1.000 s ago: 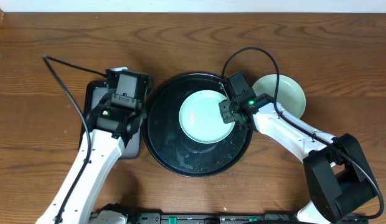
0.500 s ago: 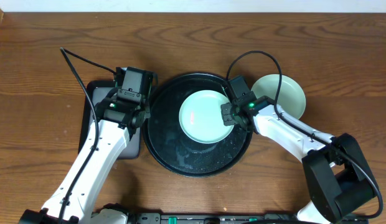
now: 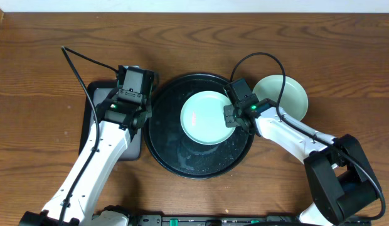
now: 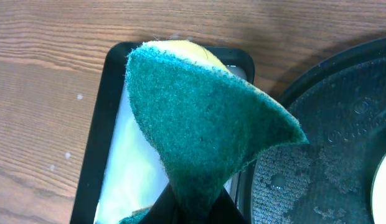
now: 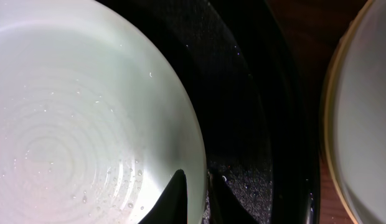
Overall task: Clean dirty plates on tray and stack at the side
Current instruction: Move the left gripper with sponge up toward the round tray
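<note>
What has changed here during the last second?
The left fingers, holding the green sponge, moved a little right, toward the black tray. The right fingers closed on the rim of the mint plate on it. Tray, plate and the side plate stayed put.

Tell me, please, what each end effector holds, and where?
Left end effector: green scouring sponge, by one edge. Right end effector: pale mint round plastic plate, by its rim.

Green sponge [image 4: 205,124] over rectangular tray [image 4: 96,124]
</note>
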You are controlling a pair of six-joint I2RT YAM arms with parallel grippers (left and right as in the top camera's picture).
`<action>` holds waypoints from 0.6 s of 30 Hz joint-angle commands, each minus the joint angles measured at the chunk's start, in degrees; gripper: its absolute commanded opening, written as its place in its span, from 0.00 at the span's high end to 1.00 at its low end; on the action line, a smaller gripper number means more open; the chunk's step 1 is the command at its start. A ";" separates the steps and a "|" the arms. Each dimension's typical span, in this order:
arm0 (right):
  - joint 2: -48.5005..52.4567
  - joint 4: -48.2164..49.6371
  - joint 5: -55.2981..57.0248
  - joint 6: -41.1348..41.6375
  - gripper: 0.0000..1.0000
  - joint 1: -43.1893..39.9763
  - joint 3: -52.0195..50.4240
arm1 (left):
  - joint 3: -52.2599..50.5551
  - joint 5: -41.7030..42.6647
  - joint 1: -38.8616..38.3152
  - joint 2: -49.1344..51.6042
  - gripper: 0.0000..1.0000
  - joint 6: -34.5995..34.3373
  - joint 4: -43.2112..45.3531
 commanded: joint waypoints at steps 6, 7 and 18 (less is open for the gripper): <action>3.08 2.34 1.03 1.11 0.99 -0.04 -0.68 | -0.44 -0.28 0.20 -0.04 0.93 1.05 0.20; 2.91 2.69 1.01 1.09 0.99 -0.04 -0.59 | -0.44 -0.28 0.20 -0.04 0.93 1.05 0.20; 0.76 3.82 1.03 0.00 0.96 -0.44 0.48 | -0.44 -0.28 0.20 -0.04 0.93 2.14 0.22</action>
